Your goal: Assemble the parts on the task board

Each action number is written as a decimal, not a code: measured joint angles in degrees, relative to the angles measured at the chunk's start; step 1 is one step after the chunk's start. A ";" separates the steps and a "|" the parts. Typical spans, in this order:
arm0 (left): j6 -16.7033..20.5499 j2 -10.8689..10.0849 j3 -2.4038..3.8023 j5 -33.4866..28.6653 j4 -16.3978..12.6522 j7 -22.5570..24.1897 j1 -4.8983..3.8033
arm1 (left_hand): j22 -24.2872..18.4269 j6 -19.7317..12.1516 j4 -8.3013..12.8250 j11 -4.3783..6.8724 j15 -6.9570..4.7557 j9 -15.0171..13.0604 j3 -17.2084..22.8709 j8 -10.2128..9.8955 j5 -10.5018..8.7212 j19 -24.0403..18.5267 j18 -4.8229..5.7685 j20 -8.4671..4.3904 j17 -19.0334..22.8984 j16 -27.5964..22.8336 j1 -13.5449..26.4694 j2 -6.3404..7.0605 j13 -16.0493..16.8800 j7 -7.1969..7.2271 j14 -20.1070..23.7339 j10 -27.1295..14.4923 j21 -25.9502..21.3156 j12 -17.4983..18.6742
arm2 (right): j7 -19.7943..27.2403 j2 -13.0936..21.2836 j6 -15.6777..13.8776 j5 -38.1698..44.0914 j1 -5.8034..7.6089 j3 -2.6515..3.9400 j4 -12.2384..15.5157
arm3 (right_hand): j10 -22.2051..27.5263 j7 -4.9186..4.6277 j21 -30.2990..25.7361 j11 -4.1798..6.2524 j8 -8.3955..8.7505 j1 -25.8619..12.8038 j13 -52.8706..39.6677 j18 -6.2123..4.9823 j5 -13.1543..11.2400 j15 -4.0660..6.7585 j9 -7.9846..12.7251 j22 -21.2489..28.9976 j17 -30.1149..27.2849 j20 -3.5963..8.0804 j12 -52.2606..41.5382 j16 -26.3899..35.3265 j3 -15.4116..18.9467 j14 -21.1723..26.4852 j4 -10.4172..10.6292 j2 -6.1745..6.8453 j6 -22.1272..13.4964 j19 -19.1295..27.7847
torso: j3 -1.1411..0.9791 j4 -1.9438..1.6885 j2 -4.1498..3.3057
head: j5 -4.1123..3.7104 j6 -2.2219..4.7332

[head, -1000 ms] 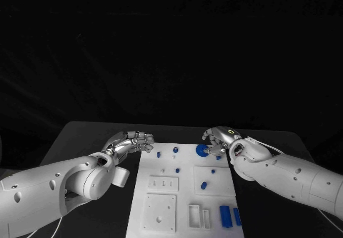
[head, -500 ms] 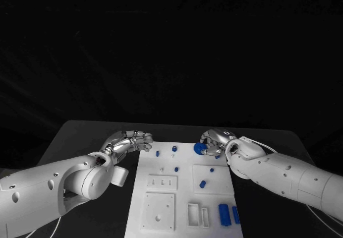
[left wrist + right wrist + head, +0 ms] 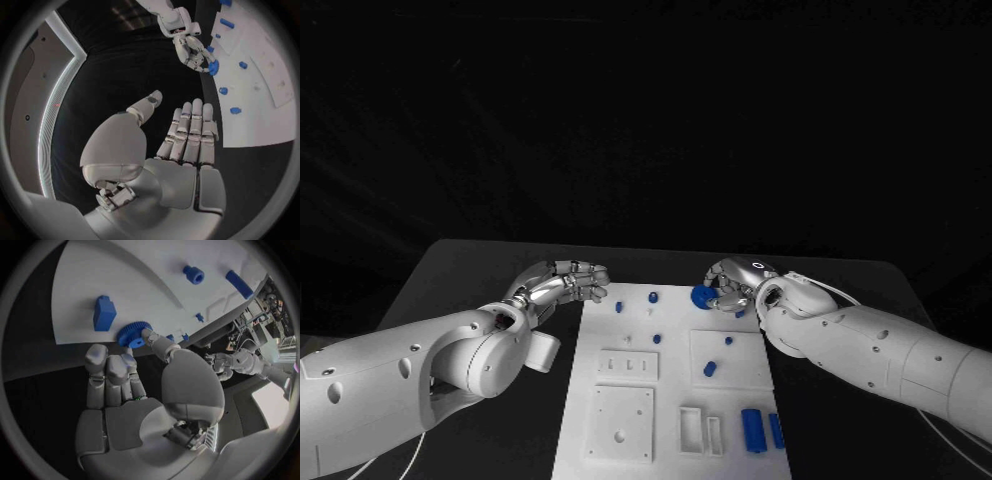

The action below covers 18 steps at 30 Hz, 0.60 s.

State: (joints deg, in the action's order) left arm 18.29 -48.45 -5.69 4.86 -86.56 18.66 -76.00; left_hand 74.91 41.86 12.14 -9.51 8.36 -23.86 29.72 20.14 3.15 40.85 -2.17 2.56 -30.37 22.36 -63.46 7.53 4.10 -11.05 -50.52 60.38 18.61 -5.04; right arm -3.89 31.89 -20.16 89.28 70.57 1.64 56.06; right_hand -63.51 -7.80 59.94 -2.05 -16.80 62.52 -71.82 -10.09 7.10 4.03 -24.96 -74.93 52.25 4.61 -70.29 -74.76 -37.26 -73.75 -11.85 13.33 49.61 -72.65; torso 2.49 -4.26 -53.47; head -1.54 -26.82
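Task board [image 3: 678, 385] lies mid-table [image 3: 459, 270]; we note the right hand [image 3: 730, 285] pinching a blue gear [image 3: 704, 298] at its far right corner. Left hand [image 3: 568, 283] hovers empty, fingers loosely extended, beside the far left edge.

We see the flat white rectangular task board [image 3: 678, 375] lying lengthwise at the lower middle of the frame, with raised panels and slots. A blue toothed gear [image 3: 704, 297] sits at its upper right edge, pinched by the right hand [image 3: 736, 284]. Small blue pegs [image 3: 652, 299] stand upright near the top, a blue stub [image 3: 708, 369] at the centre, and two long blue bars [image 3: 754, 431] lie side by side at lower right.
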 measured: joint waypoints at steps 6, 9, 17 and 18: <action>-0.05 0.03 0.00 0.00 0.05 -0.03 0.00 | 0.00 0.00 0.00 -0.20 0.00 0.00 0.00 0.00 0.00 0.00 0.00 0.00 0.00 0.00 0.00 0.00 0.00 0.00 0.00 -0.20 0.00 0.00 | 0.01 -0.17 0.69 -0.02 0.13 0.05 -0.14 | 0.00 0.14 0.45 0.00 -0.16 -0.48 -0.27 0.01 1.69 0.01 0.03 0.00 0.40 0.05 -0.94 0.00 -0.15 0.00 0.15 -0.48 0.20 0.08 | -0.04 -0.03 0.00 | -0.11 -0.14; -0.06 0.01 0.00 0.00 0.07 -0.04 0.00 | 0.00 0.00 0.00 -0.21 0.00 0.00 0.00 0.00 0.00 0.00 0.00 0.00 0.00 0.00 0.00 0.00 0.00 0.00 0.00 -0.21 0.00 0.00 | -0.07 -0.27 0.71 0.22 0.13 0.06 -0.15 | -0.32 0.33 0.77 -0.07 -0.16 -0.68 -0.70 0.01 4.22 0.19 0.06 0.01 0.67 0.05 -1.38 0.00 -0.31 -0.19 -0.01 -0.68 0.53 0.08 | -0.07 -0.05 0.01 | -0.15 -0.24; -0.09 0.06 0.00 0.00 0.07 -0.09 -0.01 | 0.00 0.00 0.15 -0.21 0.20 -0.01 0.15 0.00 0.00 0.00 0.04 0.00 0.05 0.00 0.00 0.00 0.01 0.00 0.20 -0.21 0.00 0.22 | -1.22 -0.50 0.15 2.21 0.09 -0.07 0.21 | -0.43 1.06 1.89 0.01 -0.50 -0.92 -3.15 0.01 4.67 0.46 0.06 0.01 1.22 -0.04 -2.28 0.00 -0.32 -0.47 -0.01 -0.91 1.29 0.17 | -0.08 -0.04 -0.03 | -0.14 -0.34; -0.09 0.06 0.00 0.00 0.08 -0.10 -0.01 | 0.00 0.00 0.15 -0.21 0.20 -0.01 0.15 0.00 0.00 0.00 0.04 0.00 0.05 0.00 0.00 0.00 0.01 0.00 0.20 -0.21 0.00 0.22 | -1.46 -0.52 -0.12 2.55 0.06 -0.14 0.34 | -0.43 1.06 1.89 0.02 -0.50 -0.92 -3.16 0.02 4.67 0.47 0.06 0.01 1.22 -0.04 -2.29 0.00 -0.31 -0.47 -0.01 -0.91 1.29 0.17 | -0.08 -0.04 -0.03 | -0.13 -0.36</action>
State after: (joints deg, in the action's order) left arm 18.20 -48.39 -5.69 4.86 -86.48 18.56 -76.01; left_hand 74.91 41.86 12.29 -9.72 8.56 -23.87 29.88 20.14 3.15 40.85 -2.13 2.56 -30.32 22.36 -63.46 7.53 4.10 -11.05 -50.32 60.17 18.61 -4.82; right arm -5.35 31.37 -20.28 91.83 70.63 1.49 56.39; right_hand -63.94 -6.73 61.84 -2.03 -17.30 61.60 -74.98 -10.08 11.77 4.50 -24.90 -74.92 53.48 4.57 -72.58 -74.76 -37.57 -74.22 -11.86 12.42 50.90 -72.47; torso 2.41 -4.30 -53.50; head -1.67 -27.17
